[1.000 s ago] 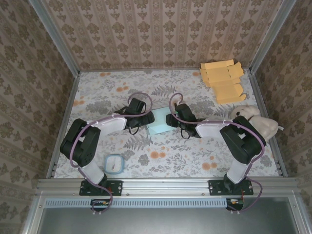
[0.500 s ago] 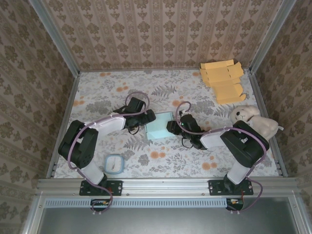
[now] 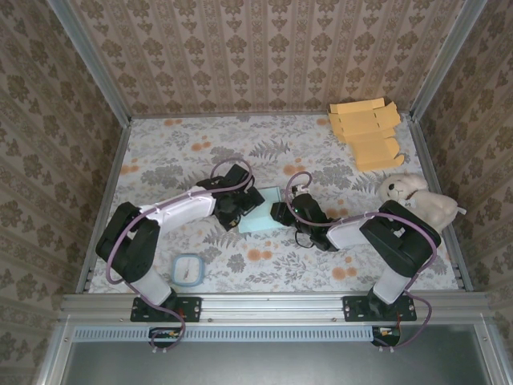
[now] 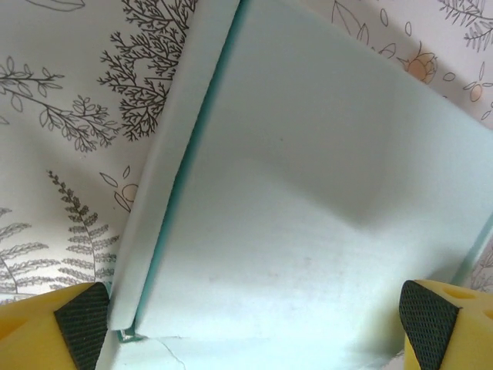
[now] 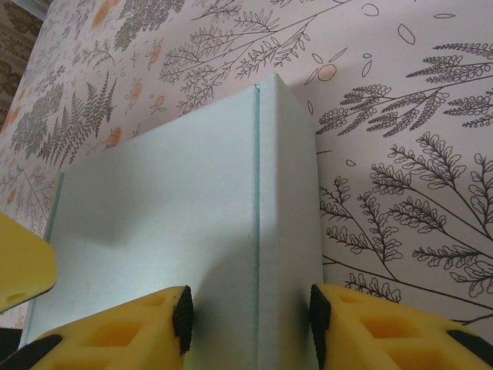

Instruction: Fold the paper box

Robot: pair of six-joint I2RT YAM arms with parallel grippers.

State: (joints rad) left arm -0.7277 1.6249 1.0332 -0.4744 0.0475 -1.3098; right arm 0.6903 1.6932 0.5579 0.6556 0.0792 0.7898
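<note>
The paper box (image 3: 260, 213) is pale teal and lies on the floral table top between the two arms. My left gripper (image 3: 240, 204) sits at its left side, open wide. In the left wrist view the box (image 4: 293, 193) spans the space between the dark pads (image 4: 81, 324), and a folded flap runs along its left edge. My right gripper (image 3: 281, 212) is at the box's right side. Its jaws (image 5: 249, 320) stand partly apart, astride the crease of the box (image 5: 177, 231). One pad rests over the top face and the other beside the narrow side wall, with the box's side edge gripped between them.
A stack of flat orange cardboard blanks (image 3: 365, 132) lies at the back right corner. A beige plush toy (image 3: 418, 200) sits by the right wall next to the right arm. A small white and blue object (image 3: 188, 270) lies near the left arm's base.
The left gripper opened wider and moved right against the box. The box and the right gripper shifted slightly toward the near edge, and the box turned a little.
</note>
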